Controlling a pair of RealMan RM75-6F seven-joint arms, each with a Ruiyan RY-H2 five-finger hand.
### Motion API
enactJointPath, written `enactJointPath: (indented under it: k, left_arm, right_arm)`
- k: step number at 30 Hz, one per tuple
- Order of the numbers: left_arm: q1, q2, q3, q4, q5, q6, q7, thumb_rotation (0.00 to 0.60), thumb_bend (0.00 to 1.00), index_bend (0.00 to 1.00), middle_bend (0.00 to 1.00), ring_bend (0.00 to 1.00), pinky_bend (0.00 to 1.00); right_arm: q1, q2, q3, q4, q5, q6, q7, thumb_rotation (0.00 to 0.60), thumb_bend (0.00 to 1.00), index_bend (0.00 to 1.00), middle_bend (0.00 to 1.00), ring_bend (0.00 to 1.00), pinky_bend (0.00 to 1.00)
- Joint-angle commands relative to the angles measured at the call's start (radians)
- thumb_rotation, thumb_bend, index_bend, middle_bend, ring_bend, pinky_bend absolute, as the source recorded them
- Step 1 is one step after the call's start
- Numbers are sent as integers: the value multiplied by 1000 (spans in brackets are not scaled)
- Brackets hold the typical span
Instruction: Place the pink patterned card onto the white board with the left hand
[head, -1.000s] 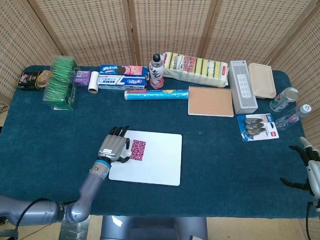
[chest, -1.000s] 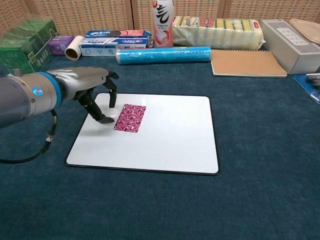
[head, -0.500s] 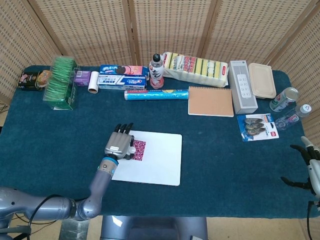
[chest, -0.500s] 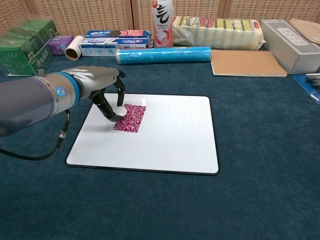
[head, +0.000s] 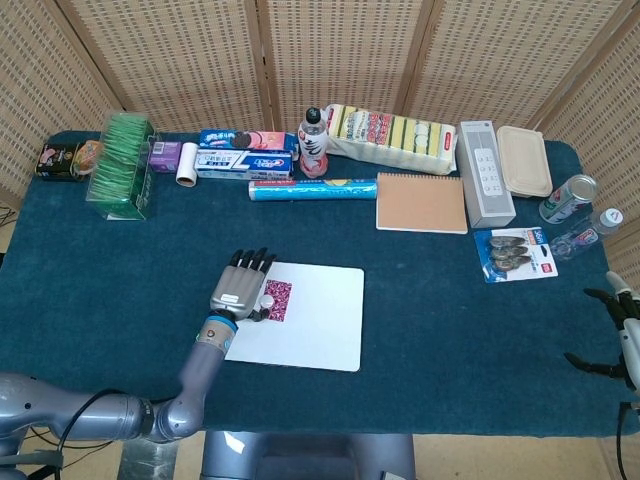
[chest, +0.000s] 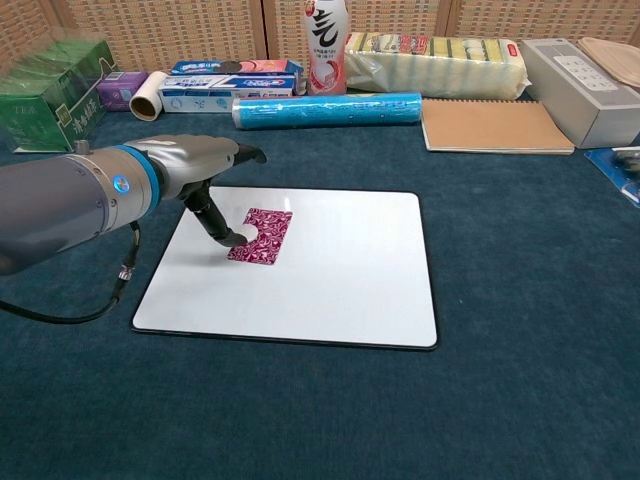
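- Pink patterned card (chest: 260, 236) lay flat on the white board (chest: 330, 290), at the left hand's (chest: 212, 172) fingertips, toward the board's far-left part.
- Over the last second the left hand had shifted only slightly — its lowest fingertip now touched the card's edge, other fingers spread, grasping nothing.
- Placement looked done; withdrawal likely remained.
- Right hand (head: 622, 335) hung open, far off to the right.
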Motion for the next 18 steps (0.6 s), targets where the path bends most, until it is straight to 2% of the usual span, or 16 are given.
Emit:
enactJointPath:
  k: [1,3,7,9,14,15,18]
  left_arm:
    - [27,55,2,-71,70,12,-54,600,199,0,0,0,13]
    - [58,107,23,-129,147,32,-91,600,195,0,0,0,14]
    - [167,263,117,-255,357,105,-194,600,163,0,0,0,13]
    - [211,323,158,-289,429,130,-237,600,144,0,0,0,14]
    - [335,455,267,-328,597,222,-338,600,123,0,0,0,13]
    - [379,490,303,-328,657,251,-393,600,120,0,0,0,13]
    - [465,543,368,-305,768,308,-520,600,118,0,0,0,13]
  right_arm:
    - [0,-2,-2,0,-6,2,-5,600,67,177,0,0,0]
    - [0,-3,-2,-1,-8,5,-6,600,67,177,0,0,0]
    - [-2,-6,-1,-4,-9,12,-13,600,67,177,0,0,0]
    - [-3,-7,0,-7,-10,17,-18,600,67,178,0,0,0]
    - [-6,-14,-4,-16,-20,29,-40,600,68,177,0,0,0]
    - [-6,-15,-6,-19,-27,32,-44,600,68,177,0,0,0]
    - [-10,-19,-8,-24,-40,46,-56,600,68,178,0,0,0]
